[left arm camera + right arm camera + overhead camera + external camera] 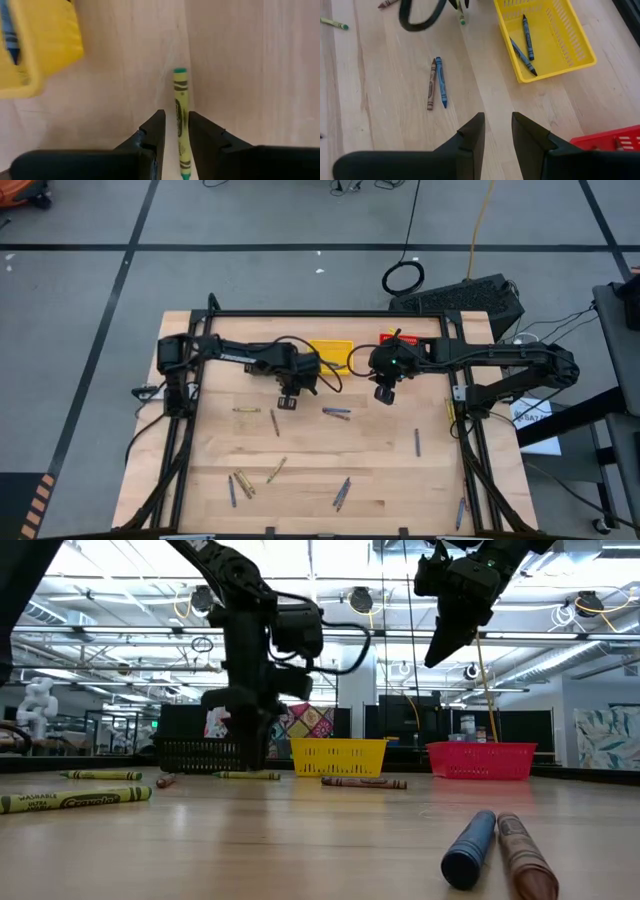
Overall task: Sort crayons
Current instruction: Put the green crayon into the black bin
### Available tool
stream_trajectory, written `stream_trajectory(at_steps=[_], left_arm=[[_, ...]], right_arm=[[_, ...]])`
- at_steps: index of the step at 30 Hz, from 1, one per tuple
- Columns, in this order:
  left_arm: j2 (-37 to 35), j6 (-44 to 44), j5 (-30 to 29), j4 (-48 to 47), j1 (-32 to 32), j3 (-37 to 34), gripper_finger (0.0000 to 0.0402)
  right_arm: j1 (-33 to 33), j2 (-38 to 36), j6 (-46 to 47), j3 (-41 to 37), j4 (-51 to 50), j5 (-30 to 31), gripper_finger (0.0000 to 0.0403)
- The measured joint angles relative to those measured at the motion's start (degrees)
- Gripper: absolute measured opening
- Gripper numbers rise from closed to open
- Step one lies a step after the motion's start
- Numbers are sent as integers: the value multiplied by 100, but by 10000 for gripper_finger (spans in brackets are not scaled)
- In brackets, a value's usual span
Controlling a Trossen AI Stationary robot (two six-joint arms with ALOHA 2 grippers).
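An olive-yellow crayon (180, 112) with green tips lies flat on the wooden table. My left gripper (177, 132) is low over it and open, with one finger on each side of its near half. The fingers lie along the crayon and show no touch. In the high view my left gripper (290, 396) is just in front of the yellow basket (331, 352). My right gripper (496, 131) is open and empty. It hangs high over the table (447, 635), near the red basket (398, 340). Other crayons lie scattered: a blue and brownish pair (436, 82), and several toward the near edge (240, 483).
The yellow basket (545, 37) holds two blue crayons. The red basket (615, 142) holds something brownish. A black basket (200, 752) stands at the far left behind my left arm. The table's black frame rails (470, 450) run along its sides. Bare wood lies mid-table (340, 450).
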Motion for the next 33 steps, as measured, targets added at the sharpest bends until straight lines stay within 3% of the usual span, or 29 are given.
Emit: stream_trajectory(at_steps=[11,19,33], left_arm=[[381,-301,219,20,19,28,80],[450,-516,357,-35,26,26,9],[4,-600,437,-548,-71,-41,2]], right_arm=[[1,0,0,0,5,0,84],[1,0,-2,0,-23,0,84],[0,2,0,0,-38,0,84]])
